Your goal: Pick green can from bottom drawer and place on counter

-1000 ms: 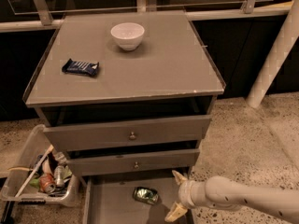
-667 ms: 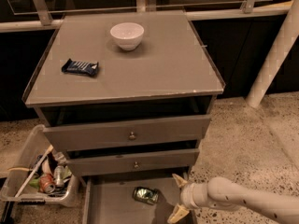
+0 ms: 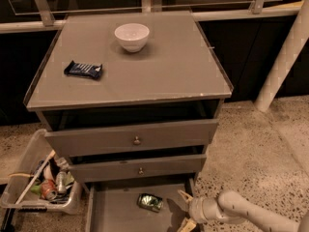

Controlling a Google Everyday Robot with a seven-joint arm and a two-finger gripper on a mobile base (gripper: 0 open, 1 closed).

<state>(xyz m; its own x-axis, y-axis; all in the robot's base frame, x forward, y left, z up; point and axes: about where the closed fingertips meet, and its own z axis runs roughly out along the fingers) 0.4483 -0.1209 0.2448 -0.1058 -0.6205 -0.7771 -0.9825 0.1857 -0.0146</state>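
The green can (image 3: pixel 150 202) lies on its side on the floor of the open bottom drawer (image 3: pixel 116 215), roughly midway between the drawer's left and right walls and towards its back edge. It sits in the same spot as a second ago, so nothing has touched it yet. What has changed is small. The tool (image 3: pixel 185 210), reaching in from the drawer's right side on its pale arm, has dropped a little lower in view over the last second. It now sits just beside the can's right end, close to the drawer's right wall. That suggests the approach is nearly finished and the grasp itself is still to come; no lift or transfer has begun. The tool's two fingers are spread wide apart, one towards the drawer's back and one towards its front. They hold nothing and appear to touch nothing, the can lying just outside the gap between them. Above the two upper drawer fronts, the tabletop (image 3: pixel 159 81) waits as the destination. It carries a white bowl (image 3: pixel 132 36) near its back edge and a dark snack bar (image 3: pixel 83 69) towards its left edge. The right half looks the easier place to set the can down.
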